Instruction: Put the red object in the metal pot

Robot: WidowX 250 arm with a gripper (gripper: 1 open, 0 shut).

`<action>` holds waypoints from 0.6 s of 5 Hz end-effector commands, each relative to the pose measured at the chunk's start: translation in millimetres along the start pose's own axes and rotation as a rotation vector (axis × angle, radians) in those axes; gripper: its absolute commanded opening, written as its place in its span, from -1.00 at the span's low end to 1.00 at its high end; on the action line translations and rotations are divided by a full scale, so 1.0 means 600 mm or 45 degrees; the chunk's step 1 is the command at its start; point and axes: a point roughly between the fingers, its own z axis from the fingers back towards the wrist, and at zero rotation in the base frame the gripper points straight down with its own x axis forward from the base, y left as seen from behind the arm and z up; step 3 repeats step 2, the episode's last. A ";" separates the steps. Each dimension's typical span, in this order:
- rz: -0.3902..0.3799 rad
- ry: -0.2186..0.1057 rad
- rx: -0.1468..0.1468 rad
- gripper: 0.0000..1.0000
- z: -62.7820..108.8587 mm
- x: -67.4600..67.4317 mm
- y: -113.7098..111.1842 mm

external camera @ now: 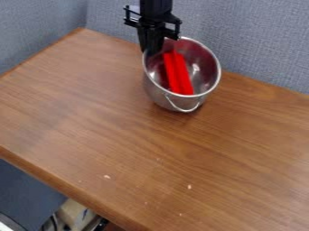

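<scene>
With the end effector [154, 47] fully closed at the metal pot's [182, 74] ten o'clock rim, seemingly gripping it, lifting carelessly could tip the pot across the surface [85, 117].

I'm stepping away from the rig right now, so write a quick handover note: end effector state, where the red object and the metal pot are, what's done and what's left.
End effector: shut, pointing down at the pot's far rim. Whether it clamps the rim or touches the red piece cannot be told from this view.
Metal pot: upright on the wooden table, toward its far edge.
Red object: inside the pot, leaning along its inner wall.
Done: the red object is in the pot.
Left: open the end effector if it holds anything, then lift clear without tipping the pot.
</scene>
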 end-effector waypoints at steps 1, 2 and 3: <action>0.010 -0.101 0.020 -1.00 0.035 0.009 0.014; 0.008 -0.105 0.003 -1.00 0.024 0.012 0.014; 0.008 -0.105 0.003 -1.00 0.024 0.012 0.014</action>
